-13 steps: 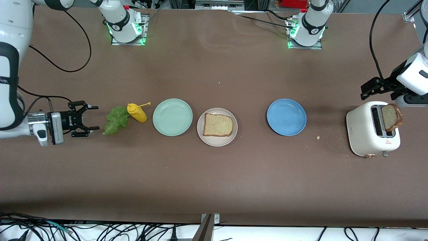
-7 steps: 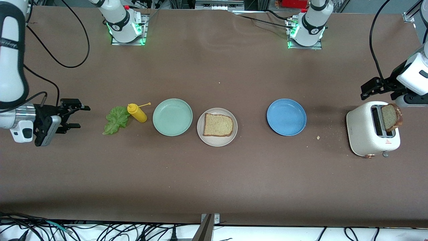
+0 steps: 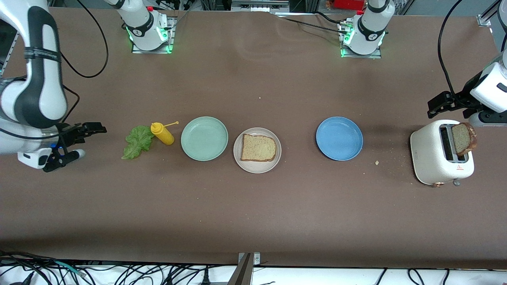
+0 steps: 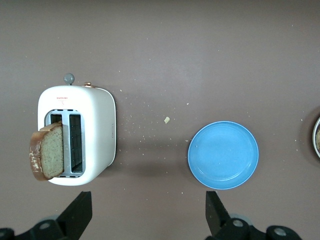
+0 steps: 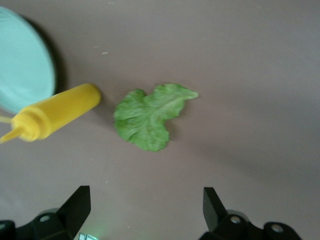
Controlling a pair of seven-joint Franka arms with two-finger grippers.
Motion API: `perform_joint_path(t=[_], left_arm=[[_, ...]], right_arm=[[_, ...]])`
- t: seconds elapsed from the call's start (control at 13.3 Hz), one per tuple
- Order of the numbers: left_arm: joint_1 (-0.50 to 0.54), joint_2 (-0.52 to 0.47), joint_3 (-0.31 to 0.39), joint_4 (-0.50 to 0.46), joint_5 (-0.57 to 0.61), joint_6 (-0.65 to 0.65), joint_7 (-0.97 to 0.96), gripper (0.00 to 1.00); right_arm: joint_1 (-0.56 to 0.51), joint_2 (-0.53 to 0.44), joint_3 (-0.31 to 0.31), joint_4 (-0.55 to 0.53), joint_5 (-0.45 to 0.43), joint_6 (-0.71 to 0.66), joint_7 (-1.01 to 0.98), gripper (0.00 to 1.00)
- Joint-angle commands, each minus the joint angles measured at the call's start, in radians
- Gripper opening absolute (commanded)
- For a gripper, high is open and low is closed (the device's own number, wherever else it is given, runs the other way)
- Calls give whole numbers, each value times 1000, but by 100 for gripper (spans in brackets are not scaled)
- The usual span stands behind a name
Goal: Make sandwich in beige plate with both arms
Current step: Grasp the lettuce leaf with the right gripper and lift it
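The beige plate (image 3: 239, 155) sits mid-table with one tan bread slice (image 3: 258, 147) lying on it. A second bread slice (image 3: 463, 138) stands in the white toaster (image 3: 435, 158) at the left arm's end; it also shows in the left wrist view (image 4: 47, 157). The green lettuce leaf (image 3: 137, 141) lies on the table and shows in the right wrist view (image 5: 150, 116). My right gripper (image 3: 89, 141) is open and empty over bare table, beside the lettuce toward the right arm's end. My left gripper (image 3: 431, 109) is open and empty, up beside the toaster.
A yellow mustard bottle (image 3: 162, 133) lies beside the lettuce. A mint-green plate (image 3: 204, 138) is between the bottle and the beige plate. A blue plate (image 3: 339, 138) lies between the beige plate and the toaster. Crumbs lie near the toaster.
My right arm has drawn back from the lettuce toward its end of the table and swung its wrist round, gripper still open. The left arm has not moved.
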Motion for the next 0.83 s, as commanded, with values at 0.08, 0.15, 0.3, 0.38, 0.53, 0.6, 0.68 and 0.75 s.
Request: perform_joint_path(t=[0.08, 0.15, 0.3, 0.38, 0.53, 0.6, 0.68, 0.75], left_arm=[[6, -2, -6, -4, 35, 10, 0, 100], [6, 1, -6, -4, 35, 10, 0, 100], [6, 2, -6, -4, 35, 10, 0, 100], [6, 4, -6, -4, 35, 10, 0, 100], [6, 5, -6, -4, 35, 10, 0, 100], [6, 5, -6, -4, 35, 10, 0, 100], [6, 5, -6, -4, 35, 10, 0, 100], [6, 5, -6, -4, 36, 10, 0, 100]], right_arm=[[52, 50, -4, -11, -53, 50, 240, 100], [54, 68, -4, -5, -64, 48, 234, 100], [46, 72, -6, 10, -121, 50, 197, 100], [37, 79, -6, 32, -119, 54, 192, 100], [31, 104, -8, 58, -116, 61, 188, 100], [30, 113, -6, 59, -109, 64, 203, 100], [31, 121, -6, 59, -86, 65, 208, 100], [22, 128, -8, 56, -32, 91, 215, 100]])
